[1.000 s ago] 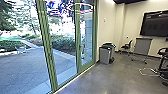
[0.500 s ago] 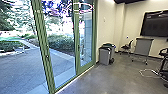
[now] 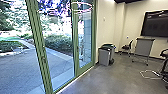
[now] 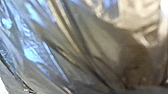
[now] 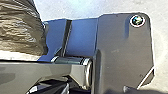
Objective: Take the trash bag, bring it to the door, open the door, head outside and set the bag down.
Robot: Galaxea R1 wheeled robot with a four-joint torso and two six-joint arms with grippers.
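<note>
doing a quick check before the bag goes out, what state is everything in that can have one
trash bag, bulging and creased; tied or not, cannot tell
glass door by the bins, looks shut
grey bin, upright
wall screen, dark
black chair by the wall, upright, unoccupied

Right wrist view: jointed bar (image 5: 62, 71) beside wide dark plate (image 5: 122, 50), round corner fitting (image 5: 137, 20).

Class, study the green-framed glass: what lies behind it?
Behind the glass are a paved yard, a pale path and bushes. The green frame covers strips of that view; what lies there cannot be seen.
</note>
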